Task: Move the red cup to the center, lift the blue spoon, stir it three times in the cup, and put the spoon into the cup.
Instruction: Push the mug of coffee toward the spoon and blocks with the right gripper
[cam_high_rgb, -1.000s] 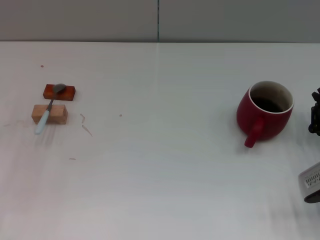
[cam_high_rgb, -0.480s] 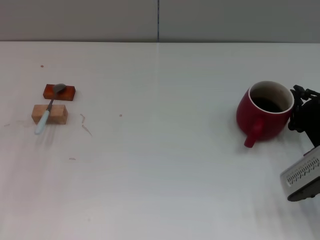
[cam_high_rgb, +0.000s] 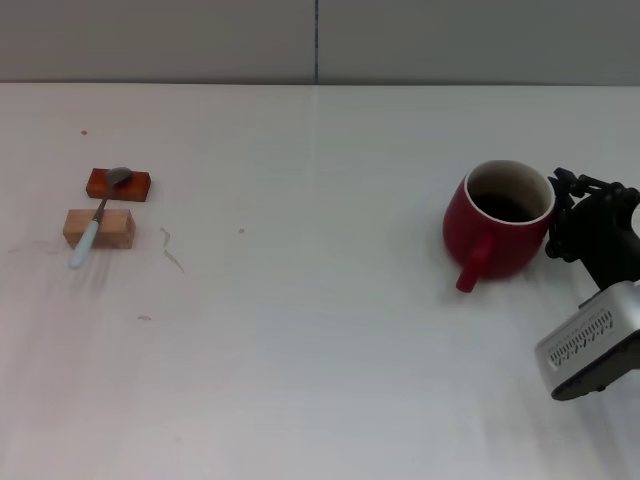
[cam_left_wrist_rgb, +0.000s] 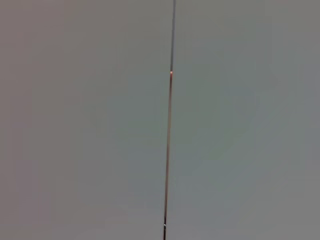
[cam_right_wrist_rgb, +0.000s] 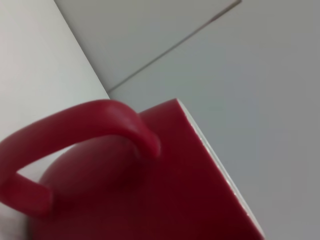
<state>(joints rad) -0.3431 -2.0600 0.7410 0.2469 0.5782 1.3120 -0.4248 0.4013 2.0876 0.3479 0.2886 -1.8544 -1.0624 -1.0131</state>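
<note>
While the right gripper (cam_high_rgb: 560, 215) stands against the red cup (cam_high_rgb: 497, 232) on its outer side, right of table (cam_high_rgb: 320, 360) centre, its fingers do not grip but merely push. Cup handle faces the robot. Centre lies to the cup's left. Blue spoon (cam_high_rgb: 97, 218) bridges two blocks (cam_high_rgb: 108, 207) far left, nearer the unseen left arm

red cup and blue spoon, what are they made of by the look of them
Red cup: probably glazed ceramic, judging by its smooth, faintly glossy dark-red wall and pale rim. Blue spoon: the grey bowl and thin neck look like metal; the pale blue handle could be plastic or enamel, too small to tell.
</note>
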